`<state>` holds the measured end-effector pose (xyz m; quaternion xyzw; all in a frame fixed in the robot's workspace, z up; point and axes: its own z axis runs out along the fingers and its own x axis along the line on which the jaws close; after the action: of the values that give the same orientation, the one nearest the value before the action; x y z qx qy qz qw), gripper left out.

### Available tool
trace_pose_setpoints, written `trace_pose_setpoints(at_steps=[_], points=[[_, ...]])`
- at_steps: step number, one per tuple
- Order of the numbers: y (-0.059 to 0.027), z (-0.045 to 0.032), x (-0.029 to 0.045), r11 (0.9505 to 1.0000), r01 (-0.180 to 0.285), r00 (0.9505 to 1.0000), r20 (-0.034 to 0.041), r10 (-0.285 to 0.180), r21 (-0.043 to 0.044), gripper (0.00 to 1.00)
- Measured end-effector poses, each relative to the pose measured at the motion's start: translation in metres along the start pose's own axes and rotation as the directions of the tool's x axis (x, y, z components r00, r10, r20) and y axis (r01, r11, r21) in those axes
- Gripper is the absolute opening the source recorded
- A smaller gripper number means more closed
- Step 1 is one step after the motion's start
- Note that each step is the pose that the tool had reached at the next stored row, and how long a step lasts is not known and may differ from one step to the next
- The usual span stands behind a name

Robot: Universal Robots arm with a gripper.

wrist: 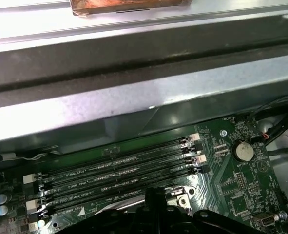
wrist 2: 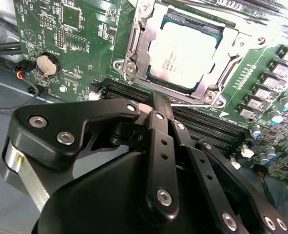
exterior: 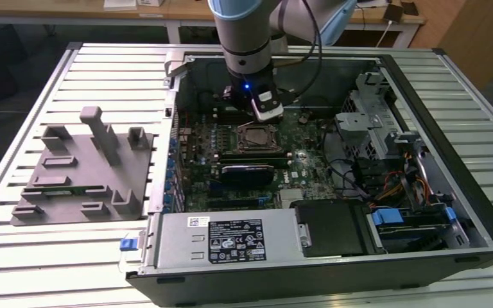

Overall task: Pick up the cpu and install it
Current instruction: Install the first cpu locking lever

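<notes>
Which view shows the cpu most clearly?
The second wrist view: the cpu is close, silver top up, inside the socket frame. The exterior view shows that frame small, chip unclear; the first wrist view faces the memory slots.

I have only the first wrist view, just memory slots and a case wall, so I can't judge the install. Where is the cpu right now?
Observer: In the second wrist view the cpu lies flat inside the motherboard socket, silver-white top up.
Operator: Is the pincer carrying anything?
Observer: No. In the second wrist view the pincer is shut with nothing showing between its tips, which are beside the socket, near the memory slots.
Operator: And the grey holder?
Observer: In the exterior view the grey holder sits on the slatted table, to the exterior view's left of the computer case.
</notes>
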<state>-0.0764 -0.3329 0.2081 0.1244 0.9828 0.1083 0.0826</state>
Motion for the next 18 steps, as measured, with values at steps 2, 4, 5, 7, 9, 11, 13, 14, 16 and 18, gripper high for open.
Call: trace_pose_setpoints(at_steps=[2,4,5,7,9,11,13,14,16,18], points=[[0.0015,0.0011,0.0005,1.0000,-0.003,1.0000,0.0011,0.003,0.0012,0.11],[0.0031,0.0021,0.0011,1.0000,-0.009,1.0000,0.0027,0.009,0.0029,0.11],[0.0039,0.0026,0.0013,0.9999,-0.011,0.9999,0.0035,0.011,0.0037,0.11],[0.0052,0.0034,0.0018,0.9998,-0.017,0.9998,0.0052,0.017,0.0054,0.11],[0.0062,0.0041,0.0022,0.9996,-0.026,0.9996,0.0074,0.026,0.0073,0.11],[0.0068,0.0050,0.0025,0.9991,-0.041,0.9991,0.0114,0.041,0.0096,0.11],[0.0073,0.0058,0.0028,0.9982,-0.060,0.9981,0.0160,0.059,0.0121,0.11],[0.0077,0.0063,0.0029,0.9975,-0.069,0.9974,0.0185,0.069,0.0134,0.11],[0.0086,0.0070,0.0033,0.9964,-0.083,0.9963,0.0219,0.083,0.0150,0.11],[0.0099,0.0078,0.0038,0.9959,-0.089,0.9958,0.0233,0.088,0.0157,0.11]])
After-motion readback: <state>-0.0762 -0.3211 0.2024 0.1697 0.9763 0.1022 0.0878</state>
